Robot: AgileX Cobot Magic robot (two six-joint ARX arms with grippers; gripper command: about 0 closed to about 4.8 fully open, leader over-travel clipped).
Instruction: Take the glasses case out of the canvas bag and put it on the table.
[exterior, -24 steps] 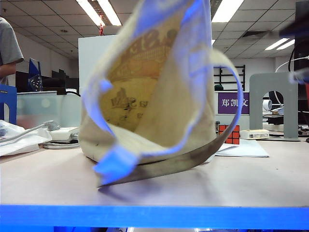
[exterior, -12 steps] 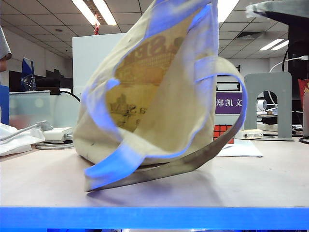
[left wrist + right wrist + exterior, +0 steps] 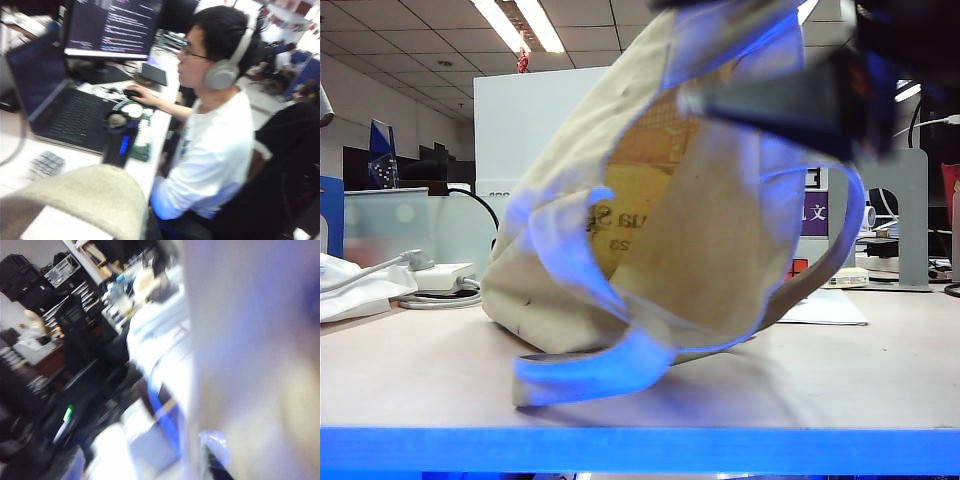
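One bag [image 3: 700, 240] stands on the counter [image 3: 880, 370], hoisted by the clenched left gripper, unseen; case hidden. Right gripper [image 3: 790, 95] hovers at its mouth, jaws unclear. Risk: snagging canvas.

An open-plan office. Overhead, a grid of ceiling tiles [image 3: 410, 40] carries long fluorescent lights [image 3: 520, 25]. Far behind the pale table [image 3: 420, 380] stand a white partition [image 3: 530, 130] and a purple sign [image 3: 817, 213] with white characters. Elsewhere a man in headphones [image 3: 220, 75] works at a monitor [image 3: 112, 27] and laptop [image 3: 55, 105].
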